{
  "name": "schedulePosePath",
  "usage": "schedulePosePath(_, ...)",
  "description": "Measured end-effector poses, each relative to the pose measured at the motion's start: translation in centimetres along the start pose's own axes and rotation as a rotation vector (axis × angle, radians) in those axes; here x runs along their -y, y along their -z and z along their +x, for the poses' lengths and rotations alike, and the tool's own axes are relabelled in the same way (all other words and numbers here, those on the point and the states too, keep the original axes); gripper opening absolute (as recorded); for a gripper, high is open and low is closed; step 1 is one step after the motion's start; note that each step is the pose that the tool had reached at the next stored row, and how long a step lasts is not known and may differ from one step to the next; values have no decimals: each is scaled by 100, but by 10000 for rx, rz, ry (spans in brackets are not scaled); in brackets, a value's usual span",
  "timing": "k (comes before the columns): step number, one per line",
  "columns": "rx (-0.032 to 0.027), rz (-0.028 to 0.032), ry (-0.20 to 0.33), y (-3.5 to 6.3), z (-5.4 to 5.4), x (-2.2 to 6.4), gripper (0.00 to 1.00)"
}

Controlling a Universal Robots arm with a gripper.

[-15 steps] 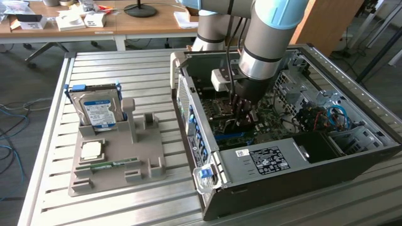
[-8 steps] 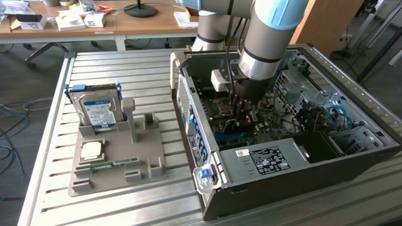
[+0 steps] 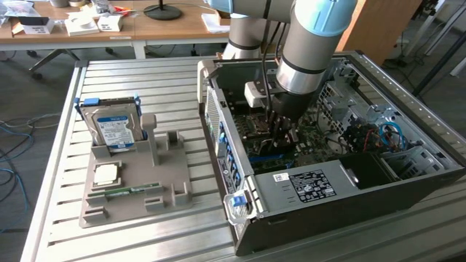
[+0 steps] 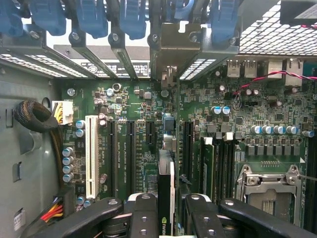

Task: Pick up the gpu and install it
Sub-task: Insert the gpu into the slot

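My gripper (image 3: 280,139) is down inside the open computer case (image 3: 407,93), over the green motherboard (image 4: 133,148). In the wrist view its two black fingers (image 4: 143,218) are shut on the gpu (image 4: 166,198), a thin black card seen edge-on with a green logo near the grip. The card stands upright between two long black expansion slots (image 4: 187,148), running toward the case's rear wall. A grey metal bracket (image 4: 173,49) sits in line with it at the rear slot openings. I cannot tell whether the card's edge is seated in a slot.
A white slot (image 4: 91,156), capacitors and a processor socket (image 4: 270,191) flank the card. Blue latches (image 4: 91,17) line the rear openings. The power supply (image 3: 306,185) fills the case's near end. Outside, a grey fixture (image 3: 138,180) holds a hard drive (image 3: 109,128) and a green memory stick (image 3: 131,191).
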State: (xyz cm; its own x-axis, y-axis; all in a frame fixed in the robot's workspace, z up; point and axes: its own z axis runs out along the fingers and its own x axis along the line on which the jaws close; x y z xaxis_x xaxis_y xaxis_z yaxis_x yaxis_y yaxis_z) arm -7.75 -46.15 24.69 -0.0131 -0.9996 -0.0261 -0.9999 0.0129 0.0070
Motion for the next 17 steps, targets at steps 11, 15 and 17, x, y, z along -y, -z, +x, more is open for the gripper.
schedulePosePath(11,0,0,0,-2,0,-19,26)
schedulePosePath(15,-3,0,0,-13,1,-19,26)
schedulePosePath(17,-6,-2,0,-16,1,-19,26)
